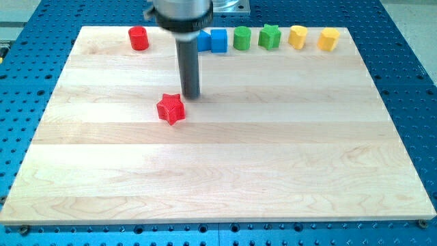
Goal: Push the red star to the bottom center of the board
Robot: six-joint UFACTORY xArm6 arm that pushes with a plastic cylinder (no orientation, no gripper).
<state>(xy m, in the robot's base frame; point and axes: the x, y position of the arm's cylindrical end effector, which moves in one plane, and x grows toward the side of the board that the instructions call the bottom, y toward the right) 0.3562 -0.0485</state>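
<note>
The red star (pixel 171 109) lies on the wooden board (pixel 225 171), left of centre in the upper half. My tip (pixel 190 95) stands just above and to the right of the star, very near its upper right point; I cannot tell if they touch. The dark rod rises from there to the view's top.
Along the board's top edge stands a row of blocks: a red cylinder (pixel 138 38), a blue prism (pixel 218 41) partly behind the rod, a blue cube, a green cylinder (pixel 242 38), a green star (pixel 270 37), and two yellow blocks (pixel 298 37) (pixel 328 39).
</note>
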